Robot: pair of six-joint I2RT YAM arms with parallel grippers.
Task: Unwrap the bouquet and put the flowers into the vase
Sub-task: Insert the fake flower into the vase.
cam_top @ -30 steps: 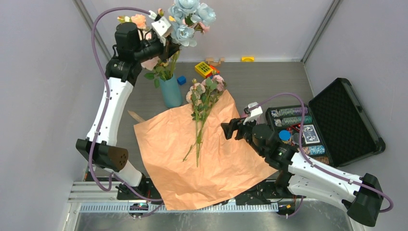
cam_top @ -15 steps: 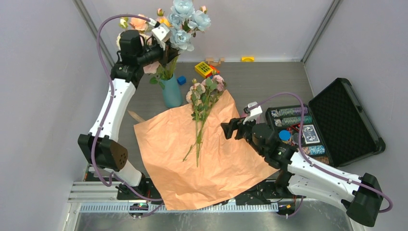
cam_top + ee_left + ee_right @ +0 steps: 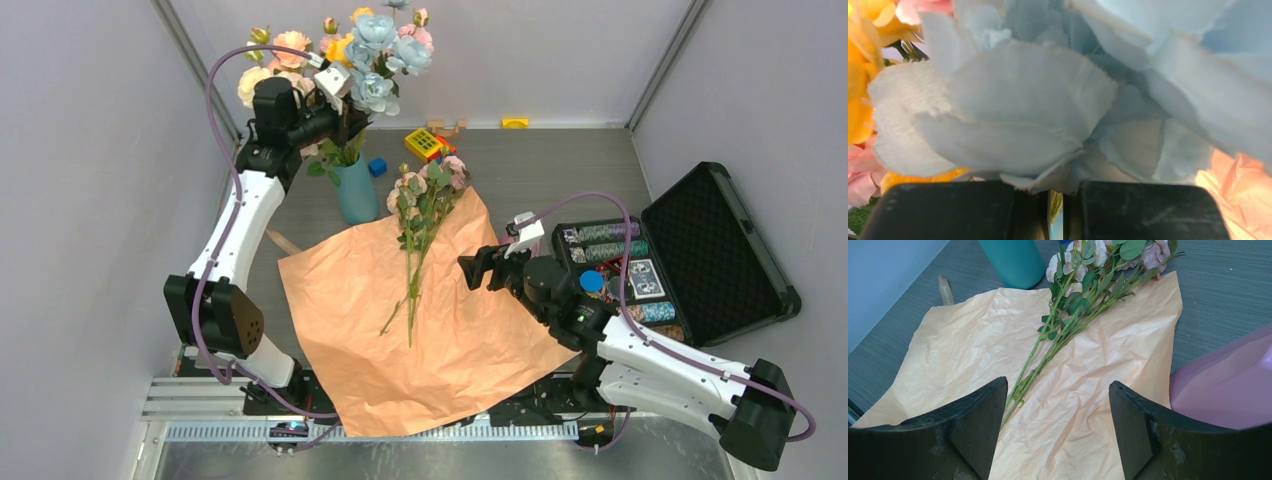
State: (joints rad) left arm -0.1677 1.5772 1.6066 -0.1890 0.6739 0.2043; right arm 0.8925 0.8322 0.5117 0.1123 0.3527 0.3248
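Top external: left gripper point(image 3: 352, 122) apparently clamps flowers point(image 3: 378, 62).

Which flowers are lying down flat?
The pale pink long-stemmed ones, lying on the orange paper. The yellow and peach bunch stands upright in the teal vase, the blue flowers pinched in the left gripper.

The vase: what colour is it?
Plain teal-blue; the vase shows best in the top external view.
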